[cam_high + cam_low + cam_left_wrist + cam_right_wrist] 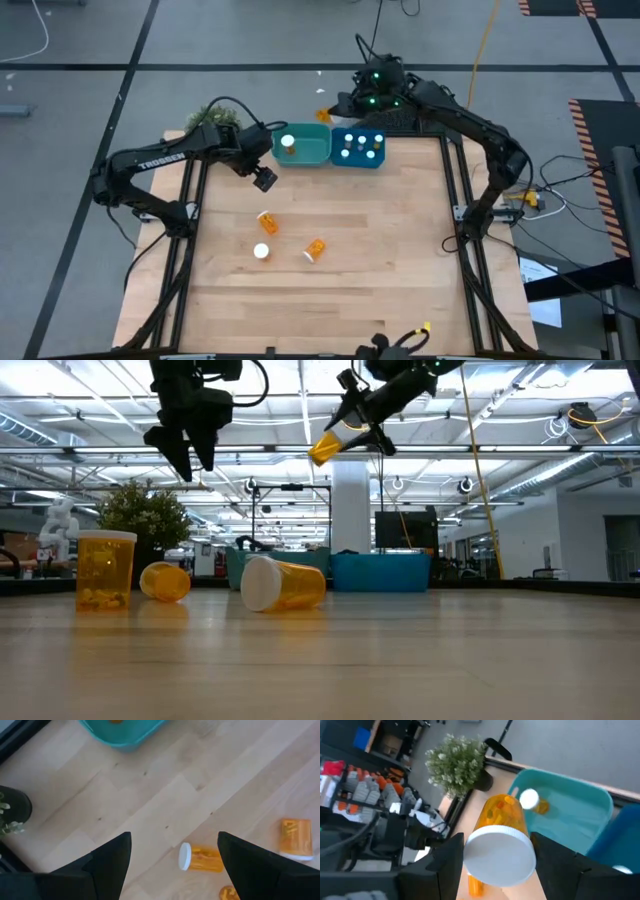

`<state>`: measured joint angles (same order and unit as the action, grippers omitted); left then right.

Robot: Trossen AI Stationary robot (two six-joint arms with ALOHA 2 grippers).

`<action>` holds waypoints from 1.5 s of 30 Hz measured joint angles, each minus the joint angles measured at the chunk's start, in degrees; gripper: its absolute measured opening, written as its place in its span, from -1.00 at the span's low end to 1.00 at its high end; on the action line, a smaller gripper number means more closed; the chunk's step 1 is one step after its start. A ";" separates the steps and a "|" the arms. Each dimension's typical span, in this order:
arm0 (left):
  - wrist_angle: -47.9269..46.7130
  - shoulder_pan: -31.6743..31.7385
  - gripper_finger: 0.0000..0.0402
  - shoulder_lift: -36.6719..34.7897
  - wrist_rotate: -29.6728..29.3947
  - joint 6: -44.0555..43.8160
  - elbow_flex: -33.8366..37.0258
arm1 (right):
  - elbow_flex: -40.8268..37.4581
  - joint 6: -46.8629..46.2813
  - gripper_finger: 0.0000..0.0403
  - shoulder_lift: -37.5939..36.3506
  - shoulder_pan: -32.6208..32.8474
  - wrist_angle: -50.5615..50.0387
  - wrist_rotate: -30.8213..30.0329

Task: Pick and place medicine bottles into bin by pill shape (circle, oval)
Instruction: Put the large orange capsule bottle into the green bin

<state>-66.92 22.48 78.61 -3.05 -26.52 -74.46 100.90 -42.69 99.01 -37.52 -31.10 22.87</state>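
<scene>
Three medicine bottles rest on the wooden table: one upright (261, 251) on its base, and two lying on their sides (267, 220) (314, 249). My left gripper (263, 180) hangs open above the table, between the teal bin (312, 152) and these bottles, with nothing between its fingers (115, 855). My right gripper (335, 108) is shut on another orange bottle (502, 815), high over the far edge beside the teal bin. One bottle (288, 143) stands in the teal bin, and several are in the blue bin (358, 160). My right gripper pinches the orange bottle between its two fingers (451, 851), on the sides of the bottle just beside its white cap (499, 856). The cap faces back toward the wrist and the orange body points out past the fingertips. The bottle is lifted clear and tilted (330, 448), high above the table.
A potted plant (212, 117) stands at the table's far left corner, beside the teal bin. The two bins sit side by side at the far edge. The near half of the table (380, 290) is bare wood. Black frame rails run along both table sides.
</scene>
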 joint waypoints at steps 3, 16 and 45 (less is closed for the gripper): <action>0.00 0.00 0.49 0.00 0.02 -0.71 0.00 | 0.02 1.13 0.02 1.88 -0.08 1.23 1.02; -0.02 -1.50 0.49 0.00 0.04 -1.81 0.00 | -0.02 17.54 0.02 13.54 -0.41 5.96 -2.17; 20.31 5.95 0.49 5.38 1.46 25.25 0.00 | -0.04 24.64 0.02 17.94 1.73 3.74 -4.20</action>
<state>-46.61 28.43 83.99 -1.58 -1.27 -74.46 100.86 -18.04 116.94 -35.79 -27.35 18.67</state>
